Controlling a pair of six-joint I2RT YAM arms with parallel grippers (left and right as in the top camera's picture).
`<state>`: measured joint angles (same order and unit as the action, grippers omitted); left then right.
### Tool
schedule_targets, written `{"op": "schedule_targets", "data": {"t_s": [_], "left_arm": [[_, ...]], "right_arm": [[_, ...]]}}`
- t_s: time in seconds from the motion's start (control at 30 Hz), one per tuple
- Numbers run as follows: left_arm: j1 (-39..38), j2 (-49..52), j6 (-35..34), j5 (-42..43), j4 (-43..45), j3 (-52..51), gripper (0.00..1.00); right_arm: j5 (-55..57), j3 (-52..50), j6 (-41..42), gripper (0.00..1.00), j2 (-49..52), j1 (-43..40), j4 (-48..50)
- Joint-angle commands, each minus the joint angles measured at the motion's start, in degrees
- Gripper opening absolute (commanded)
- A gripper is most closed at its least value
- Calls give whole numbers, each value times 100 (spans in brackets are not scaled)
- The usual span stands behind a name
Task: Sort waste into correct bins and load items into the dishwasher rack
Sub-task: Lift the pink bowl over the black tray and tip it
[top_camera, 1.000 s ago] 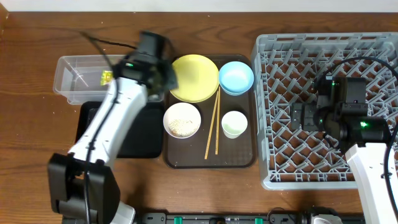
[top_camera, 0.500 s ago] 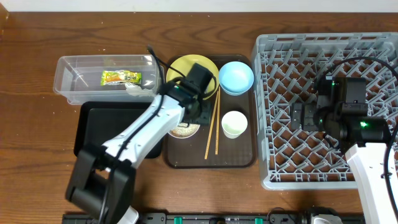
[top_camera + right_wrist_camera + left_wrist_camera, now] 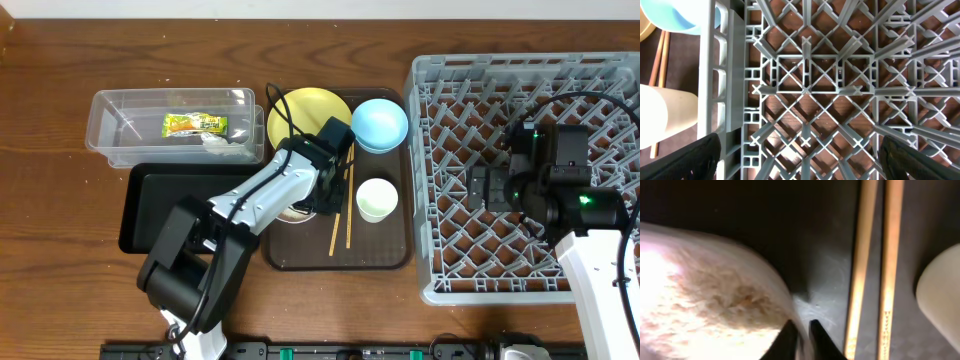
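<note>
My left gripper (image 3: 318, 200) is shut on the right rim of the white bowl (image 3: 288, 213), which holds rice grains (image 3: 700, 295). In the left wrist view the dark fingertips (image 3: 816, 339) pinch the rim (image 3: 802, 337). The two chopsticks (image 3: 341, 205) lie just right of it, and show close up in the left wrist view (image 3: 862, 255). The white cup (image 3: 376, 198), yellow plate (image 3: 300, 115) and light blue bowl (image 3: 380, 122) sit on the brown tray (image 3: 390, 255). The wrapper (image 3: 195, 124) and tissue (image 3: 215, 142) lie in the clear tub (image 3: 130, 135). My right gripper (image 3: 490, 187) hangs open over the rack (image 3: 520, 90).
The black tray (image 3: 160, 200) lies in front of the clear tub, left of the brown tray. The right wrist view looks down on the rack's lattice (image 3: 810, 80), its left wall, and the cup (image 3: 665, 115) and blue bowl (image 3: 682, 12) beyond it.
My left arm swung from over the clear tub to the white bowl and its jaws now pinch the bowl's rim. The wrapper lies in the tub. The right arm has not moved.
</note>
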<state>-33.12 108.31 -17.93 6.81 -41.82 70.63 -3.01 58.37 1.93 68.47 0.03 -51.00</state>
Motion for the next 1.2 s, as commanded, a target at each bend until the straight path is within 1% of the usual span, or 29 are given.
{"op": "schedule_targets", "data": {"t_s": [0.0, 0.2, 0.37, 0.43, 0.5, 0.6, 0.73, 0.87, 1.03, 1.17], "left_arm": [[-13, 9, 9, 9, -26, -33, 6], [-7, -391, 9, 11, -240, 72, 6], [55, -1130, 13, 31, -509, 118, 6], [190, -1436, 15, 57, -632, 118, 6], [409, -1698, 63, 269, -728, 118, 6], [909, -1989, 485, 946, -868, 118, 6], [1744, -2076, 1021, 1790, -1167, 114, 6], [2656, -2065, 1860, 2861, -1307, -79, 6], [3633, -2055, 2837, 4006, -1325, -505, 6], [4354, -2055, 3679, 5215, -1338, -920, 6]], "right_arm": [[-26, 114, 17, 99, -20, 70, -4], [-26, 114, 17, 99, -20, 70, -24], [-26, 114, 17, 99, -20, 70, -24], [-26, 114, 17, 99, -22, 70, -24], [-24, 114, 15, 99, -22, 70, -22], [-24, 114, 17, 99, -20, 70, -24], [-24, 114, 15, 99, -20, 70, -28], [-26, 114, 17, 99, -20, 70, -22], [-26, 114, 17, 99, -22, 70, -26], [-26, 114, 17, 99, -20, 70, -33]]}}
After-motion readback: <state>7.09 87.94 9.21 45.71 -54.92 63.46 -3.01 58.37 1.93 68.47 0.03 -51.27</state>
